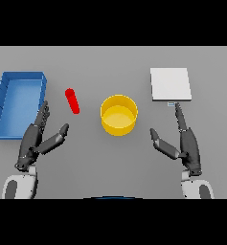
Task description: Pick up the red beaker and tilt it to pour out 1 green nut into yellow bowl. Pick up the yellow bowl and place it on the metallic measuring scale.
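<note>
The red beaker point(72, 100) is a slim tube standing on the table left of centre. The yellow bowl point(119, 115) sits at the middle, and I see nothing in it. The metallic measuring scale point(170, 84) is a flat pale square at the back right. My left hand point(38, 136) rests open below and left of the beaker, fingers straight, thumb out, holding nothing. My right hand point(184, 141) is open too, right of the bowl, its fingertips just under the scale's front edge. No green nut shows.
A blue tray point(2, 103) with raised walls lies at the far left, close to my left hand's fingertips.
</note>
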Motion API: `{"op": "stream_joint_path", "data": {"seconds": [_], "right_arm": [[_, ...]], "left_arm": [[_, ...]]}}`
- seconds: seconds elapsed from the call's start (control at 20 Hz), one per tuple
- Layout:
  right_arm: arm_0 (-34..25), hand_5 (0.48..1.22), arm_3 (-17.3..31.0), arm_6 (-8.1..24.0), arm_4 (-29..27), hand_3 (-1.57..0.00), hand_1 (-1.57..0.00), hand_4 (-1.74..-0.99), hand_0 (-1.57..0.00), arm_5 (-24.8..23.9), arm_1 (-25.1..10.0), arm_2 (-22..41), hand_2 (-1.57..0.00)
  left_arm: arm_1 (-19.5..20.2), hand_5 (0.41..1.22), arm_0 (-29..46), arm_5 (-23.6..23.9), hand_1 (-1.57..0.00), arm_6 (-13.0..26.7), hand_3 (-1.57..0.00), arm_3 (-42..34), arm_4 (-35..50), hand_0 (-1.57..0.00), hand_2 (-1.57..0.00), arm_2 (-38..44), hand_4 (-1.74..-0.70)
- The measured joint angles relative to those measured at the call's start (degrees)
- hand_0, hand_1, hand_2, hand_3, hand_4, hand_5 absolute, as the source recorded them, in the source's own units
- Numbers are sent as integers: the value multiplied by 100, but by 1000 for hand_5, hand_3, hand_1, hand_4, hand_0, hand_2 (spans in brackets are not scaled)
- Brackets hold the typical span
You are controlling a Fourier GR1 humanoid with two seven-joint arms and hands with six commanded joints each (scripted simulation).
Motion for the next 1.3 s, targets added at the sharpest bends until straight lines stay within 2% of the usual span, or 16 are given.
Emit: {"op": "stream_joint_path", "data": {"seconds": [0.1,0.25,0.3,0.45,0.5,0.55,0.65,0.75,0.95,1.05,1.15,1.2,1.25,1.3], "right_arm": [[6,617,-100,0,-175,1,1,-1230,1,91,-1,-43,1],[8,631,-50,16,-98,1,1,-1256,1,110,-47,-18,1],[58,633,-111,-70,-118,1,1,-1260,1,129,-51,-7,1],[61,634,-162,-50,-234,1,1,-1280,1,168,-44,-49,1],[-4,635,-135,20,-207,1,1,-1281,1,176,-34,-24,1],[-47,634,-89,-10,-198,1,1,-1278,1,166,-60,-49,1],[51,635,-124,-78,-165,1,1,-1268,1,150,-25,-7,1],[15,635,-43,18,-173,1,1,-1266,1,160,-36,-29,1],[9,644,-38,-108,-220,1,1,-1272,1,170,-50,-61,1],[-49,644,-6,-30,-152,1,1,-1267,1,135,-10,-22,1],[63,642,-96,-102,-203,1,1,-1269,1,166,-29,-30,1],[-23,641,-36,16,-203,1,1,-1268,1,139,21,-32,1],[35,638,-105,-62,-210,1,1,-1265,1,139,-7,-43,1],[-23,639,-49,38,-213,1,1,-1268,1,125,0,-65,1]], "left_arm": [[-121,611,-212,45,1,5,1,367,-133,1,1,-73,-1191],[-140,626,-695,76,1,-91,1,976,-240,1,1,-20,-1222],[-168,629,-898,156,1,-117,1,1230,-324,1,1,3,-1227],[-177,650,-1348,235,1,-328,1,1812,-355,1,1,137,-1248],[-120,660,-1404,200,1,-392,1,1933,-328,1,1,192,-1255],[-133,668,-1559,240,1,-365,1,2134,-336,1,1,242,-1262],[-177,677,-1814,291,1,-553,1,2418,-352,1,1,288,-1271],[-125,682,-2077,249,1,-525,1,2697,-278,1,1,407,-1280],[-236,691,-2426,315,1,-604,1,3181,-376,1,1,397,-1298],[-239,686,-2579,356,1,-607,1,3400,-438,1,1,407,-1293],[-187,683,-2674,340,1,-655,1,3489,-427,1,1,451,-1289],[-197,683,-2817,339,1,-566,1,3609,-415,1,1,481,-1289],[-176,683,-2967,354,1,-544,1,3758,-403,1,1,540,-1289],[-226,686,-3030,348,1,-553,1,3854,-380,1,1,552,-1297]]}}
